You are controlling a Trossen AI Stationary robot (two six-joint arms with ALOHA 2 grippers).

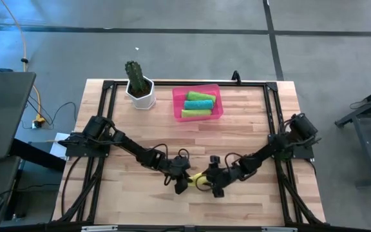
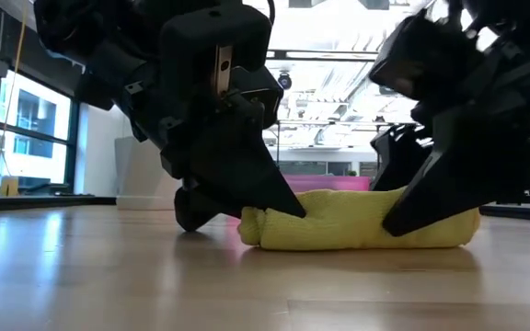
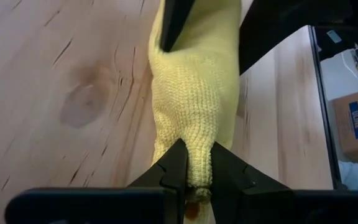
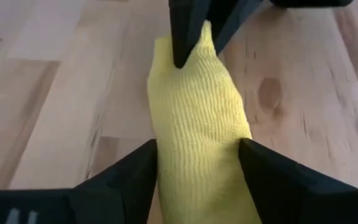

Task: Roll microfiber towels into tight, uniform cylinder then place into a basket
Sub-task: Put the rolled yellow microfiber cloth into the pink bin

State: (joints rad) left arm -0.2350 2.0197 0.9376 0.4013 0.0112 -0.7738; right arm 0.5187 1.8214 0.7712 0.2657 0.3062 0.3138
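low view: rolled yellow towel (image 2: 362,221) pinched between left tool (image 2: 265,207) and right tool (image 2: 412,216).

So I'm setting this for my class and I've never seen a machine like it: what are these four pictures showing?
Two dark robot arms work at a wooden table. One camera looks straight down, one sits at table height, and one rides on each wrist. Near the front edge lies a rolled yellow towel. The left gripper pinches one end and the right gripper straddles the other. At the back, a pink basket already holds two lime green rolls and a teal one, beside a potted cactus.
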